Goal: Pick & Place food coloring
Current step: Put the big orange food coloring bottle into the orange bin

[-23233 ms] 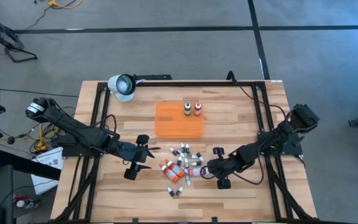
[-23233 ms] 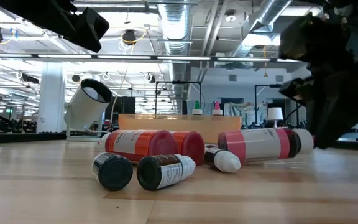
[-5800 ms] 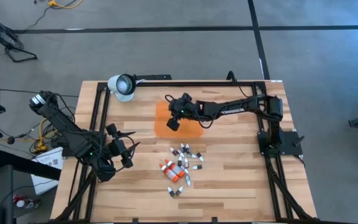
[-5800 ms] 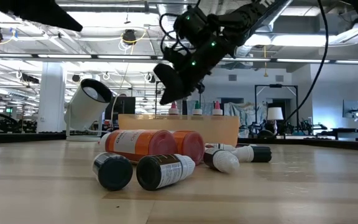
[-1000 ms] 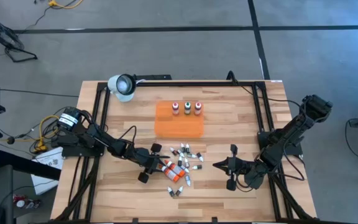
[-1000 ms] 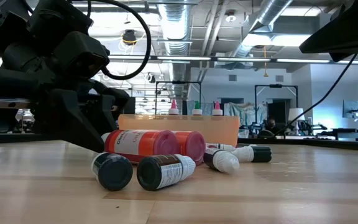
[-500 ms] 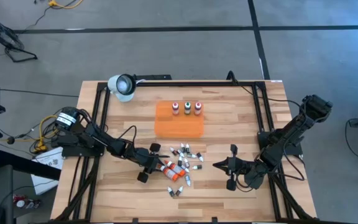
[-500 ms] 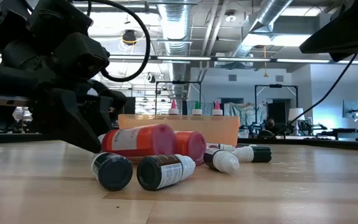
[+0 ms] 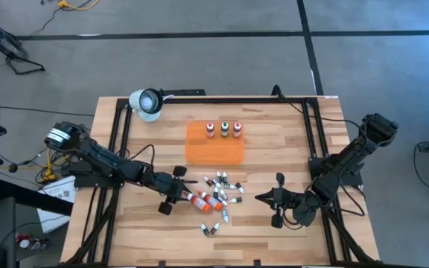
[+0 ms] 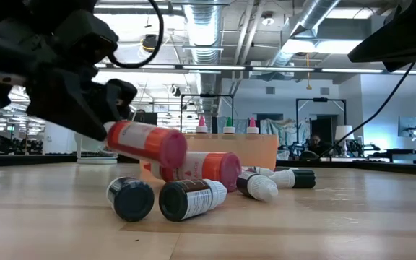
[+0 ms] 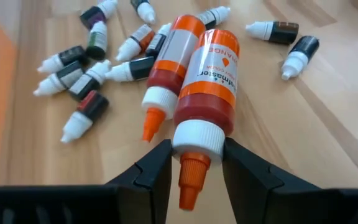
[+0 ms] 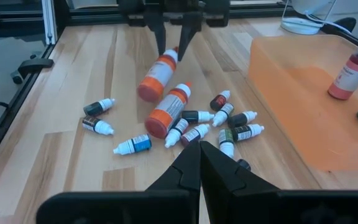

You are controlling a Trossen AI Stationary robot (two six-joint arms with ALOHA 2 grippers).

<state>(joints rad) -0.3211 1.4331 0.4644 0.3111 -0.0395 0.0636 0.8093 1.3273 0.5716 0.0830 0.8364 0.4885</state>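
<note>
Gripping orange bottle [image 11: 205, 81], left pincer [image 11: 193, 163]

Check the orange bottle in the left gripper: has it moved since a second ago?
Yes. The orange bottle, held at its neck by the left gripper, has come up off the table and tilts above the second orange bottle, which stays lying there.

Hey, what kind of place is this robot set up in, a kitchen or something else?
Not a kitchen; it looks like an industrial lab or workshop. The low view shows exposed ceiling ducts and strip lights over an open hall, and the high view shows a wooden workbench on a bare grey floor with loose cables.
</note>
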